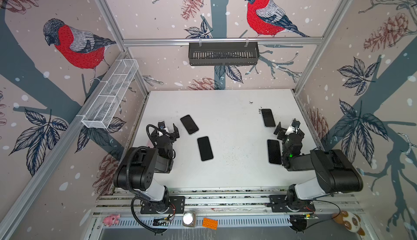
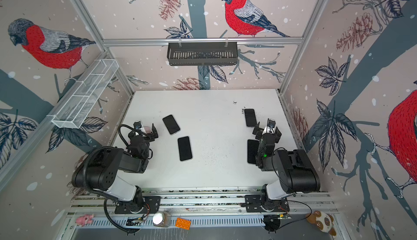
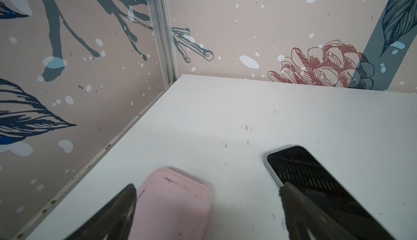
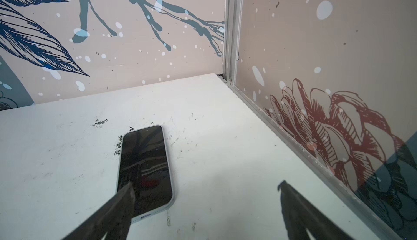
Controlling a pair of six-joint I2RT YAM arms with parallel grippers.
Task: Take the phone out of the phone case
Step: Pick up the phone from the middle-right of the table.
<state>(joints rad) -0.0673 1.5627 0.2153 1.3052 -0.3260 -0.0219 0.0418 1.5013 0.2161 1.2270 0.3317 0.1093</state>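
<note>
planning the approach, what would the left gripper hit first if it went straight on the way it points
Probably the far wall; the pink case on the table lies below the left gripper's open jaws, so it would pass above it.

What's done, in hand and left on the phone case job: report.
Done: cannot tell; the pink case lies flat, its inside hidden. In hand: nothing; left gripper and right gripper are open, empty. Left: likely the whole extraction, starting with gripping it.
</note>
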